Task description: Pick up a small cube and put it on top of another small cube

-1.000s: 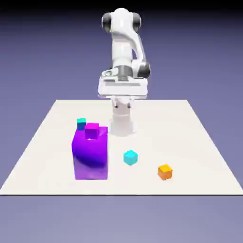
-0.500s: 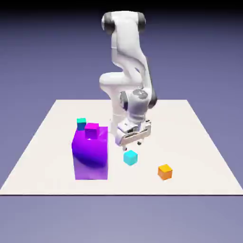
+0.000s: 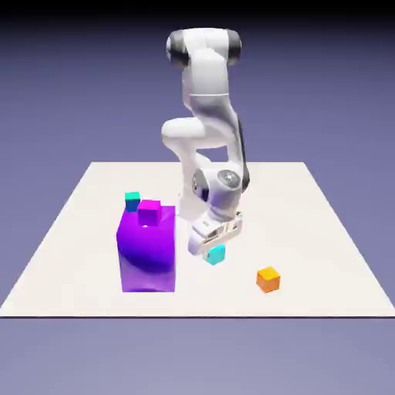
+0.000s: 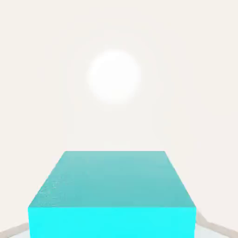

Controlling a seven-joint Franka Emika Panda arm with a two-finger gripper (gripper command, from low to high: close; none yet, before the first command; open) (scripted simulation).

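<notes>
Around the orange cube [image 3: 268, 280], the table [image 3: 316, 254] lies open on every side. On its exterior-view left, beyond a clear gap, stands the tall purple block [image 3: 149, 251], topped by a magenta cube [image 3: 150, 213], blocking low passage.

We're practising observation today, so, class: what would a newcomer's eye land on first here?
The big purple block on the exterior view's left, with a magenta block at its top. Next, the white robot arm in the middle, its gripper closed on a light-cyan cube.
</notes>
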